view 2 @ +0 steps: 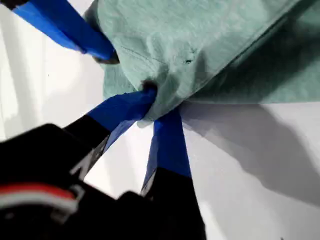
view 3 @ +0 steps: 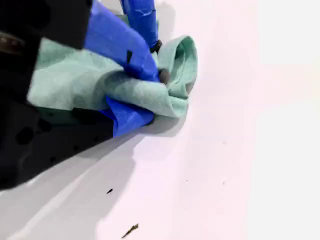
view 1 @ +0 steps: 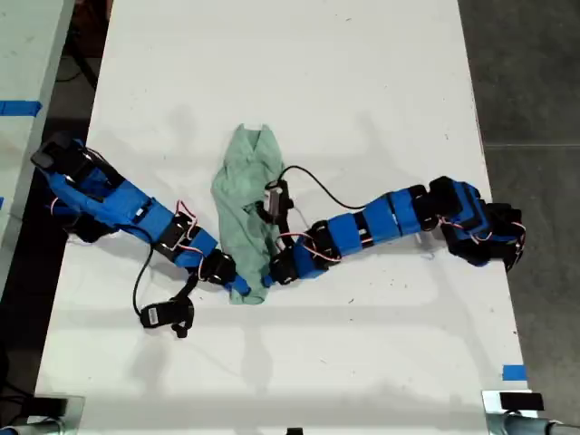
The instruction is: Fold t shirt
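The t shirt [view 1: 246,213] lies bunched lengthwise at the middle of the exterior view on the white table [view 1: 362,82]. My first end effector [view 2: 152,107] is closing on its lower hem; my second end effector [view 3: 145,95] is clamped on the same end. It looks light, limp and prone to slipping, so I'd grip the corners and edges, not the middle.
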